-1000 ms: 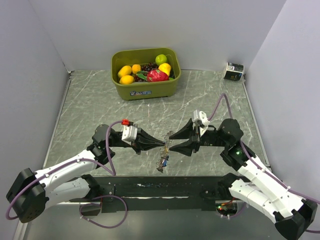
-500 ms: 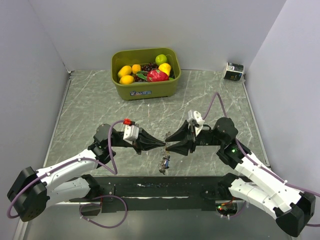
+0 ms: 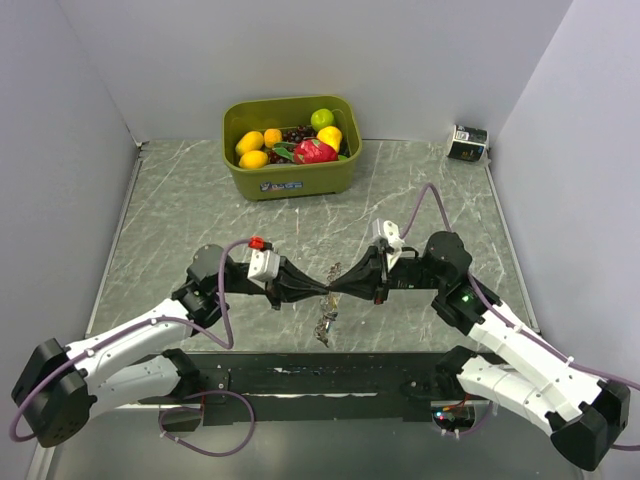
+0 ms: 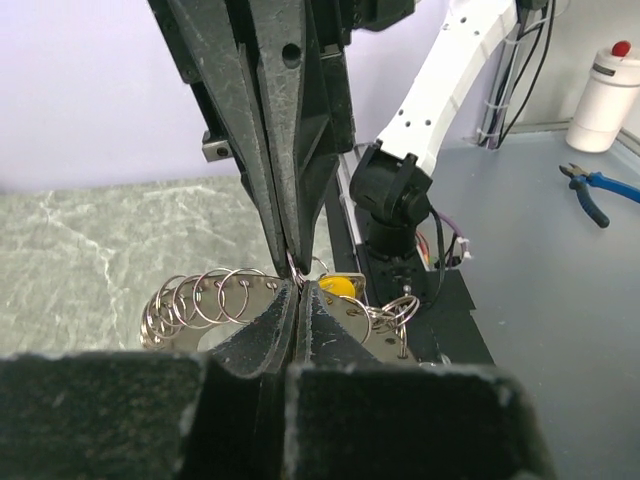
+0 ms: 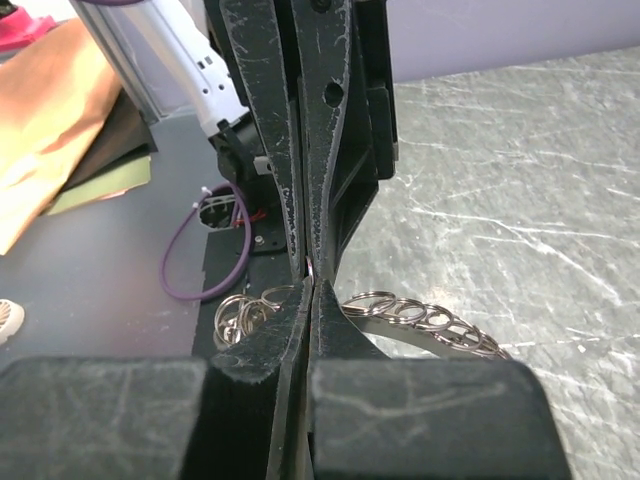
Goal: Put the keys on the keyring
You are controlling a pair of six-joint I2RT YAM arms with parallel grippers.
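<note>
My left gripper (image 3: 325, 289) and right gripper (image 3: 338, 289) meet tip to tip above the near middle of the table. Both are shut on the same thin wire loop of the keyring (image 4: 294, 268). A chain of several silver split rings (image 4: 200, 300) and a flat metal strip hang around the pinch point. The keys (image 3: 325, 325) dangle below the tips, and one yellow key head (image 4: 338, 287) shows just behind my left gripper (image 4: 297, 287). In the right wrist view my right gripper (image 5: 312, 287) is closed, with split rings (image 5: 425, 315) beside it on both sides.
An olive bin (image 3: 290, 178) with fruit stands at the back centre. A small dark box (image 3: 467, 142) sits in the back right corner. A black strip (image 3: 320, 375) runs along the near edge. Off the table lie blue pliers (image 4: 590, 190) and a white bottle (image 4: 605, 85).
My right gripper has moved left up to the left gripper's tips and closed from open onto the ring. The left gripper stayed shut, and the hanging keys shifted slightly.
</note>
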